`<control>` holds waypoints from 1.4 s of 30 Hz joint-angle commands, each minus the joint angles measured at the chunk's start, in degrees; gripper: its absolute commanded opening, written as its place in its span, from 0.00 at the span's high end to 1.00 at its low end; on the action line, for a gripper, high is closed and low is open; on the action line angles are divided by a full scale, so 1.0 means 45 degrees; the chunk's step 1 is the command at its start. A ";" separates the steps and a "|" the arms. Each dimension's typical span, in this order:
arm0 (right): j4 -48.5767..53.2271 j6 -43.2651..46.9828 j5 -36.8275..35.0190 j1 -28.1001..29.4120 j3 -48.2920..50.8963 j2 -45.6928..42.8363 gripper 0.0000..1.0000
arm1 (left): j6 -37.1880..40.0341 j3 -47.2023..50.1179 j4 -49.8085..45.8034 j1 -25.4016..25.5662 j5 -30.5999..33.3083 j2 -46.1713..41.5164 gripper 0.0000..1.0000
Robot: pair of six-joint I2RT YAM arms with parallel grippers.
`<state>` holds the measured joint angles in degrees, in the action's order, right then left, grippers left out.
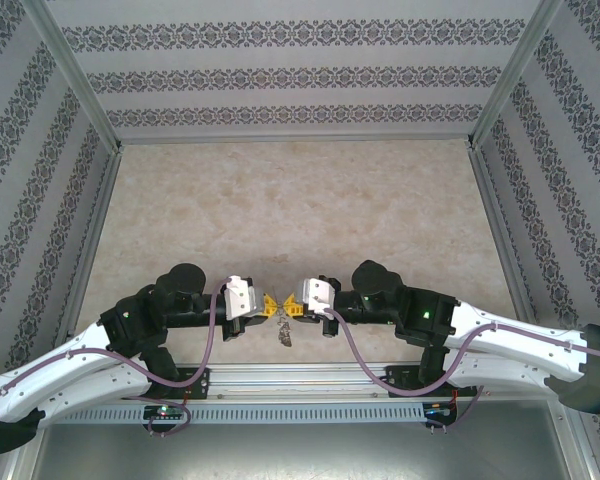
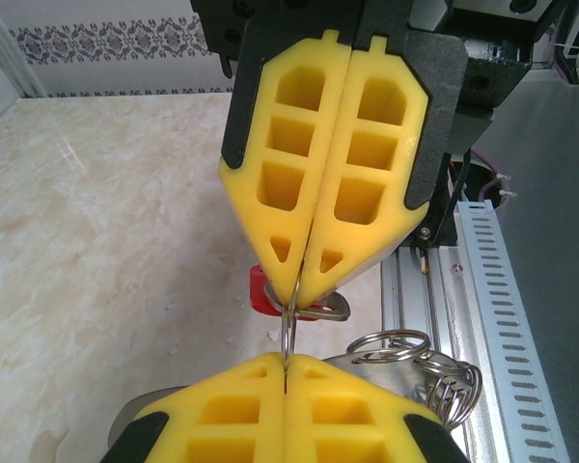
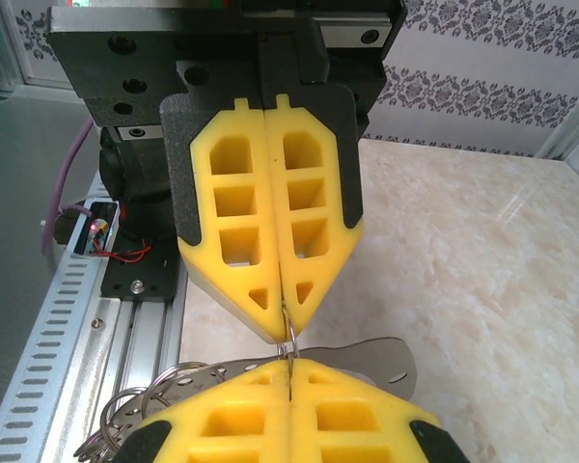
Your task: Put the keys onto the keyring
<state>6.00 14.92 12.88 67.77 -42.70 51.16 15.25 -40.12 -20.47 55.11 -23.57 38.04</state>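
The left hand (image 2: 285, 365) and right hand (image 3: 289, 367) met tip to tip, both clenched on the keyring (image 2: 288, 328). The red key (image 2: 261, 289) hung just beside its wire (nearer the right hand's tips).

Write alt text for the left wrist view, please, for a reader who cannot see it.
Two yellow grippers, the left gripper below and the right gripper above, face tip to tip, jaws shut on the thin keyring between them. A red-headed key sits just behind it.
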 commanded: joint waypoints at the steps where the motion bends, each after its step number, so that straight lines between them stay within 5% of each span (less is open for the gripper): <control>1: -0.1491 -0.0253 0.0655 0.0248 -0.0262 -0.0157 1.00 | 0.0184 -0.0341 0.0998 0.0047 -0.0441 0.0140 1.00; 42: -0.1022 0.0589 0.0607 0.0669 -0.0637 0.0309 1.00 | 0.0108 -0.0445 0.0809 0.0077 -0.0289 0.0091 1.00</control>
<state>6.02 15.94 12.43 68.90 -42.83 51.81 15.25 -40.12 -21.50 55.11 -23.70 38.04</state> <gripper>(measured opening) 0.040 0.046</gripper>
